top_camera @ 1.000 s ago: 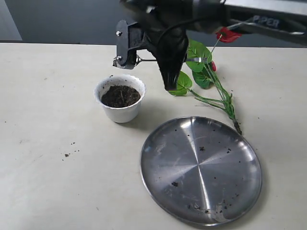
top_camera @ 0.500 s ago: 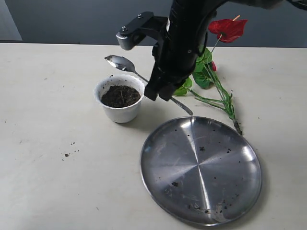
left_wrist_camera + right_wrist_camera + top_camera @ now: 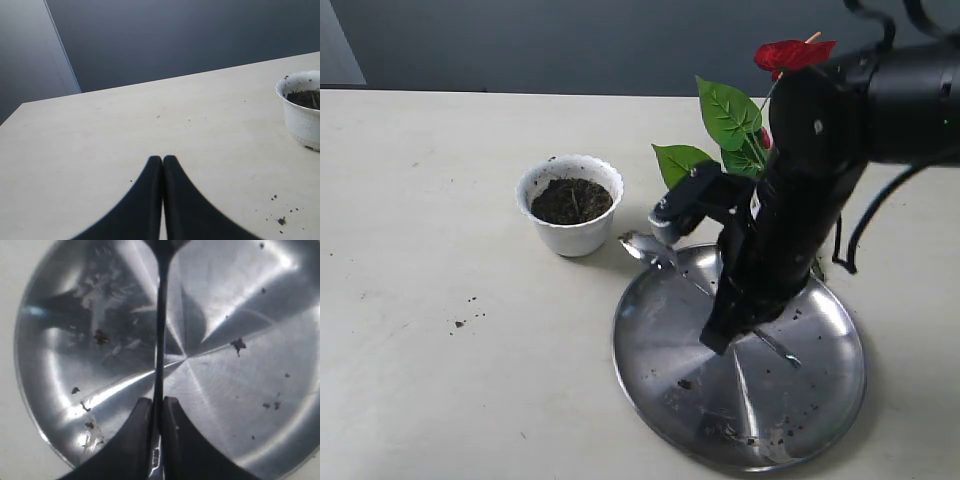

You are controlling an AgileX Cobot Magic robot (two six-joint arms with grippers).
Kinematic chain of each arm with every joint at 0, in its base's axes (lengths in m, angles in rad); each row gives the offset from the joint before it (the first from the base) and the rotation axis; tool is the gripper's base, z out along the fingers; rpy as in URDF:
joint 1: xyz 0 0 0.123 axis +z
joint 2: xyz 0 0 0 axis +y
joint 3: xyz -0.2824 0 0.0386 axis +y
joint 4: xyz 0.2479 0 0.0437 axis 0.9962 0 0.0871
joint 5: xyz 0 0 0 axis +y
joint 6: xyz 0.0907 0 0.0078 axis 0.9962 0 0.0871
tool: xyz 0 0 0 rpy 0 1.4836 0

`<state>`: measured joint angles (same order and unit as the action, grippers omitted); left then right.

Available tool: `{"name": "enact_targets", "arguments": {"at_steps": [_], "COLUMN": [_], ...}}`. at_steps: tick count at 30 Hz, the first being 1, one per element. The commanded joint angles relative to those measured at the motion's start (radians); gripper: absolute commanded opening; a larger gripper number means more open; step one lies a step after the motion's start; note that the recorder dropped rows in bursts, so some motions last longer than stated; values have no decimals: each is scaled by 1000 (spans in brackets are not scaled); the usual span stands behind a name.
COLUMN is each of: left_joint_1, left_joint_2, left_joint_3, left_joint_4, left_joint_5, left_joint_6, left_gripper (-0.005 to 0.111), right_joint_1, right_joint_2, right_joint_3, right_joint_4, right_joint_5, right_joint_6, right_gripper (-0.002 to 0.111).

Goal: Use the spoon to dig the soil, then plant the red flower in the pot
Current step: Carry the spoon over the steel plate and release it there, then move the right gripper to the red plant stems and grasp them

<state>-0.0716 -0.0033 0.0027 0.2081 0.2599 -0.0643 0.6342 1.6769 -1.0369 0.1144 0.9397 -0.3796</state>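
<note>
Looking like a lab/test bench: bare beige tabletop [image 3: 430,180] w/ plain dark grey wall [image 3: 175,35] behind, robot arm [image 3: 820,180] working over it, no home furnishings showing.

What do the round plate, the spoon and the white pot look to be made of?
The plate looks like brushed steel: radial sheen, mirror-like glare. The spoon is polished metal, bright and reflective. The pot is matte white, ceramic or plastic; which one is unclear.

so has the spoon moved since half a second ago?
Yes. The spoon, held in the right gripper, has gone from above the pot down and right, over the steel plate.
</note>
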Motion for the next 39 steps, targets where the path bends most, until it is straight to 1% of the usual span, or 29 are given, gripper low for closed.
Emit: {"name": "enact_targets", "arguments": {"at_steps": [1, 8, 16, 18, 21, 23, 27, 30, 33, 35, 37, 39], "left_joint_1": [-2, -2, -2, -2, -2, -2, -2, -2, -2, -2, -2, -2], "left_joint_2": [3, 3, 3, 3, 3, 3, 3, 3, 3, 3, 3, 3], "left_joint_3": [-3, -3, -3, -3, -3, -3, -3, -3, -3, -3, -3, -3], "left_joint_4": [-5, -5, -5, -5, -5, -5, -5, -5, -5, -5, -5, -5], "left_joint_5": [-7, -7, -7, -7, -7, -7, -7, -7, -7, -7, -7, -7], "left_joint_6": [-4, -4, -4, -4, -4, -4, -4, -4, -4, -4, -4, -4], "left_gripper": [2, 2, 2, 2, 2, 2, 2, 2, 2, 2, 2, 2], "right_joint_1": [-6, -6, -6, -6, -6, -6, -6, -6, -13, -40, -85, -137], "right_joint_2": [-9, -3, 56, 72, 83, 84, 82, 55, 5, -12, -17, -15], "right_joint_3": [126, 188, 188, 188, 188, 188, 185, 166, 142, 113, 94, 87], "right_joint_4": [-69, -186, -196, -196, -196, -196, -202, -257, -361, -439, -507, -546], "right_joint_5": [-146, -193, -251, -250, -253, -257, -266, -296, -378, -372, -349, -350], "right_joint_6": [123, 232, 247, 247, 247, 247, 251, 337, 566, 729, 826, 837], "right_gripper": [-1, -1, 0, 5, 17, 23, 25, 25, 25, 25, 25, 25]}}
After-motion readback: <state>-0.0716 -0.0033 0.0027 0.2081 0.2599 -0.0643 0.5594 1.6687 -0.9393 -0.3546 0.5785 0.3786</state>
